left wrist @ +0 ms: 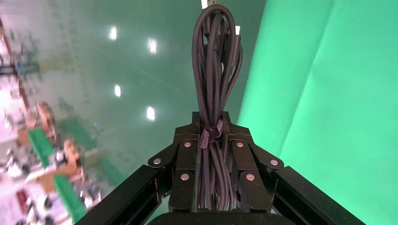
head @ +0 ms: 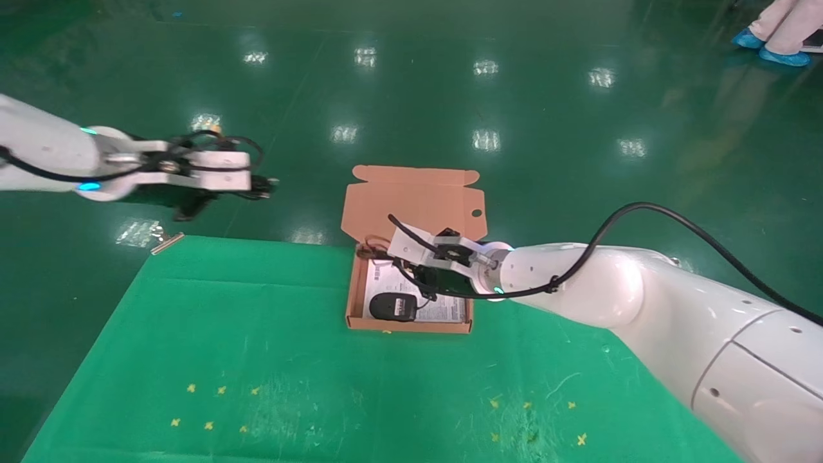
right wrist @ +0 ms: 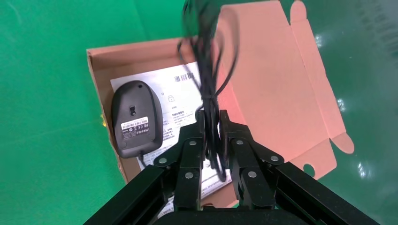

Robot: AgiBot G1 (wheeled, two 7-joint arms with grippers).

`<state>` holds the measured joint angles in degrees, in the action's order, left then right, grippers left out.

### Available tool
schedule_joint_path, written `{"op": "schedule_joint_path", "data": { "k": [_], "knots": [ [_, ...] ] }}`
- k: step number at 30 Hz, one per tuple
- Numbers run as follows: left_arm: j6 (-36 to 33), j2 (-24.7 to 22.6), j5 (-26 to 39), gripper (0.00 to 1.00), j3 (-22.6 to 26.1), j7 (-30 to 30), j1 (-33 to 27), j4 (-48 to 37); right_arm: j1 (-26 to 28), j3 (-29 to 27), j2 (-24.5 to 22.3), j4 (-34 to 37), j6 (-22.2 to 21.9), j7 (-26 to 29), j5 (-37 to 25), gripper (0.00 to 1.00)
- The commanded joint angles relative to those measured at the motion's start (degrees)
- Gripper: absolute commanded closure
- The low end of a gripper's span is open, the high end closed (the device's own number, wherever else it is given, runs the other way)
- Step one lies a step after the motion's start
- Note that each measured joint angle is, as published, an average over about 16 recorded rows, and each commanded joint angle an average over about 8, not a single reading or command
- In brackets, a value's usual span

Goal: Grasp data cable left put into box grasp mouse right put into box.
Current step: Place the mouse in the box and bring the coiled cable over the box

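My right pincer (right wrist: pixel 212 123) is clamped on the mouse's thin black cord (right wrist: pixel 210 70), hanging over the open box (head: pixel 355 290). The mouse (head: pixel 393 307) lies underside up on a printed sheet (right wrist: pixel 180 89) in the box's near left part. My left pincer (left wrist: pixel 212 123) is shut on a bundled cable (left wrist: pixel 215 65), raised off the table's (head: pixel 270 334) far left corner.

Just beside the black right gripper (right wrist: pixel 212 123), a black mouse (right wrist: pixel 136 118) with a white label lies on white printed paper (right wrist: pixel 180 96) in the salmon-orange box (right wrist: pixel 277 84). Between the black left gripper (left wrist: pixel 212 126) fingers sits a dark grey cable bundle (left wrist: pixel 217 61), purple-tied, over a green cloth (head: pixel 257 334).
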<state>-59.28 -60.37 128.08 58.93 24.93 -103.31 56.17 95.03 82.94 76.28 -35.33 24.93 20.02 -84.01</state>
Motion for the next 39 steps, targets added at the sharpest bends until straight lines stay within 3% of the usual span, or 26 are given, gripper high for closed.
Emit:
{"op": "schedule_joint_path", "data": {
  "k": [1, 9, 18, 28, 39],
  "knots": [
    [0.75, -0.65, -0.88, 1.0, -0.14, -0.17, 0.72, 0.01, 0.16, 0.2, -0.43, -0.64, 0.0, 0.19, -0.11, 0.0],
    [8.56, -9.01, -4.98, 1.0, -0.43, -5.96, 3.35, -8.76, 3.31, -0.47, -5.89, -2.49, 0.36, -0.54, -0.38, 0.0],
    [18.35, -16.3, -12.89, 1.0, -1.68, -18.08, 7.09, -19.45, 7.44, -0.85, -14.12, -6.24, 0.8, -0.28, -1.73, 0.0],
    [22.95, -18.11, -24.66, 1.0, 1.34, -29.38, 11.31, -22.49, 11.01, -0.34, -22.23, -14.49, 2.2, 3.42, -4.18, 0.0],
    [26.23, -18.23, -33.56, 1.0, 8.01, -33.21, 12.52, -22.61, 14.13, 0.71, -29.2, -23.67, 3.54, 10.1, -8.68, 0.0]
  ]
}}
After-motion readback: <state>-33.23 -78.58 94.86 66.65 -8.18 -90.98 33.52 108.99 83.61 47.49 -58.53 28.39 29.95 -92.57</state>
